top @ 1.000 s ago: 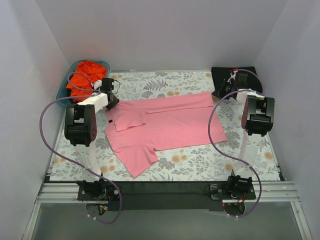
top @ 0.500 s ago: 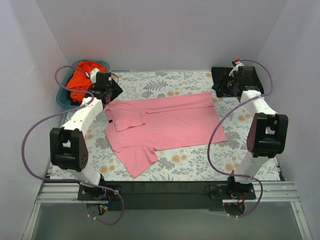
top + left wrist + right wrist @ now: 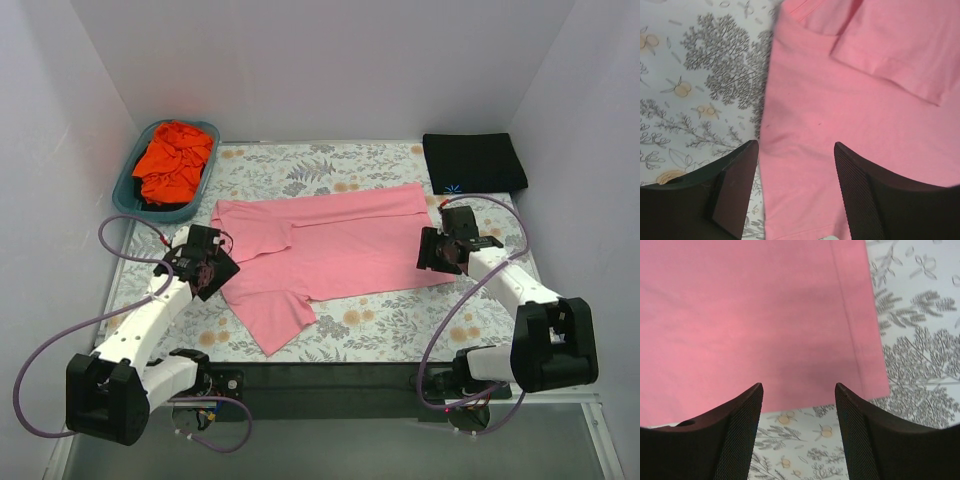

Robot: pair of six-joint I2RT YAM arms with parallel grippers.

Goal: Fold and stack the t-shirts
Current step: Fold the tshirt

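A pink t-shirt (image 3: pixel 335 245) lies spread on the floral table, one sleeve folded in and the other (image 3: pixel 270 320) pointing toward the near edge. My left gripper (image 3: pixel 216 268) hovers open over the shirt's left edge. In the left wrist view pink cloth (image 3: pixel 850 90) lies under the left gripper (image 3: pixel 795 152), with nothing gripped. My right gripper (image 3: pixel 432 250) is open at the shirt's near right corner. The right wrist view shows the pink shirt's hem (image 3: pixel 860 330) just ahead of the right gripper (image 3: pixel 799 390). A folded black t-shirt (image 3: pixel 473 162) rests at the back right. An orange-red t-shirt (image 3: pixel 175 160) is bunched in the basket.
A teal plastic basket (image 3: pixel 127 195) stands at the back left corner. White walls close in the table on three sides. Purple cables loop beside both arms. Bare floral tabletop (image 3: pixel 400 320) shows along the near edge.
Both arms have drawn back from the far corners and moved to the pink shirt's left and right edges. Both sets of jaws have opened wider.
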